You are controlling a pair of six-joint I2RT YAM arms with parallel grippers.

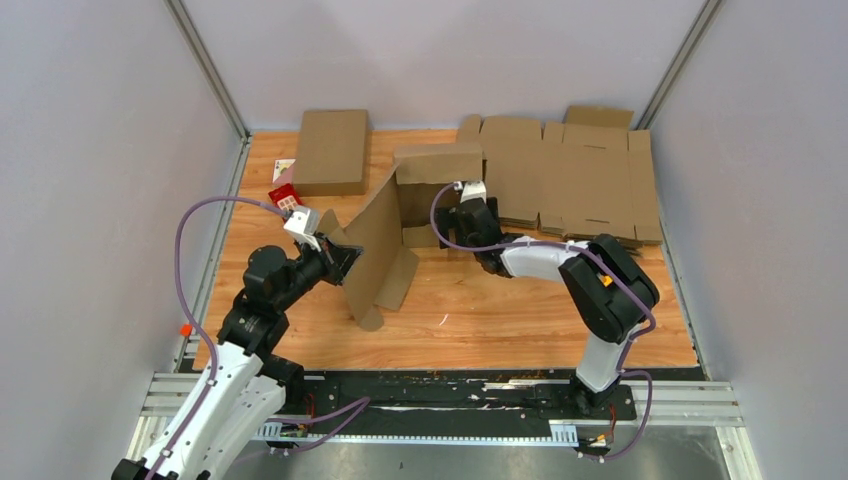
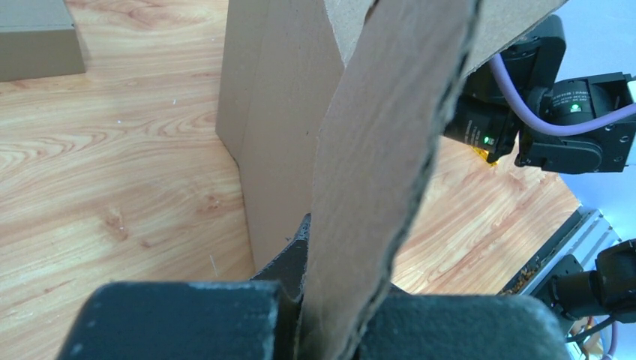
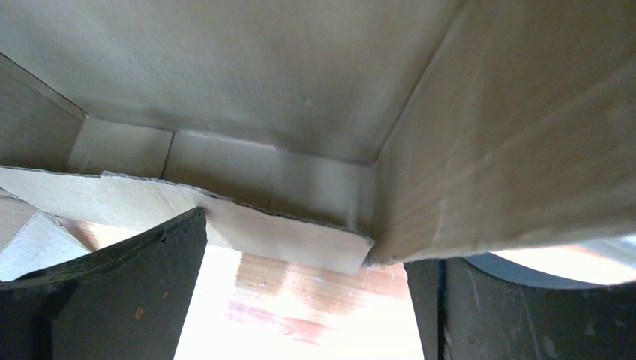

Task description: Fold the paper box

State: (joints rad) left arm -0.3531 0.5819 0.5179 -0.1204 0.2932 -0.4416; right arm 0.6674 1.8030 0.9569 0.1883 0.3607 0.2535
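The paper box (image 1: 380,240) stands half folded in the middle of the table, one long panel tilted up and a walled part raised behind it. My left gripper (image 1: 343,258) is shut on the edge of that long panel; in the left wrist view the cardboard (image 2: 375,112) runs up from between the closed jaws of that gripper (image 2: 322,300). My right gripper (image 1: 462,192) is at the raised part's right side. In the right wrist view it (image 3: 307,292) stands open, with the box's inside (image 3: 262,75) and a flap edge (image 3: 225,217) just ahead and nothing between its fingers (image 3: 127,292).
A thick pile of flat brown blanks (image 1: 570,180) lies at the back right. A closed brown box (image 1: 332,150) sits at the back left, with a small red and white item (image 1: 285,195) beside it. The right arm (image 2: 570,120) shows behind the panel in the left wrist view.
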